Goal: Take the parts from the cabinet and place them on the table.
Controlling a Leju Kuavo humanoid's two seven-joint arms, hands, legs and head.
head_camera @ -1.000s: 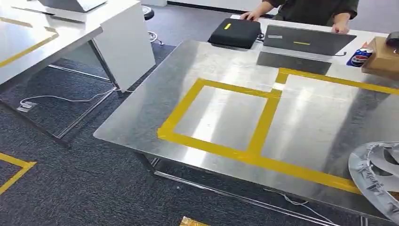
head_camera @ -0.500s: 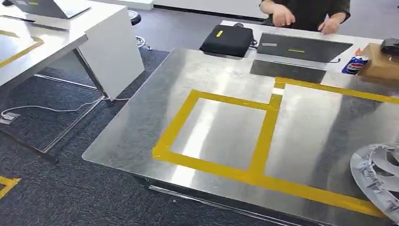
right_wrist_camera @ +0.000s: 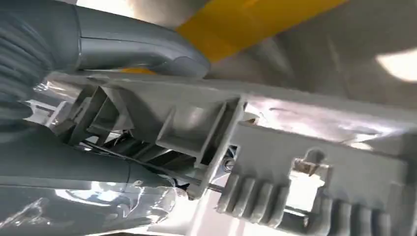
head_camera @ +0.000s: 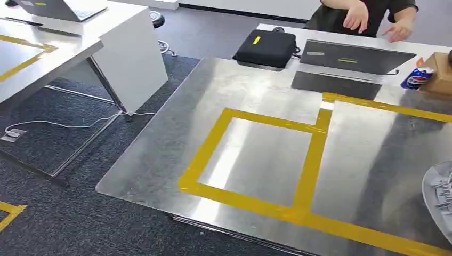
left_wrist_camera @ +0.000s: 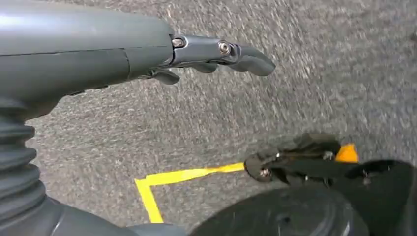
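Observation:
A grey ribbed plastic part (head_camera: 440, 194) pokes in at the right edge of the head view, above the steel table (head_camera: 250, 90) with its yellow tape squares (head_camera: 309, 170). In the right wrist view my right hand (right_wrist_camera: 98, 113) grips this grey part (right_wrist_camera: 305, 162), thumb on one face and fingers on the other, over the taped steel. My left hand (left_wrist_camera: 211, 56) hangs over the dark carpet with fingers apart and nothing in it.
Past the steel table a person (head_camera: 368, 13) stands at a white desk with a laptop (head_camera: 354, 56), a black case (head_camera: 265, 48), a blue can (head_camera: 417, 78) and a cardboard box (head_camera: 441, 72). A white desk (head_camera: 58, 48) stands at left. Cable (head_camera: 69, 124) lies on the carpet.
The whole view has shifted, so the camera has moved. The grey part now shows less at the right edge. The person's hands have lifted off the desk.

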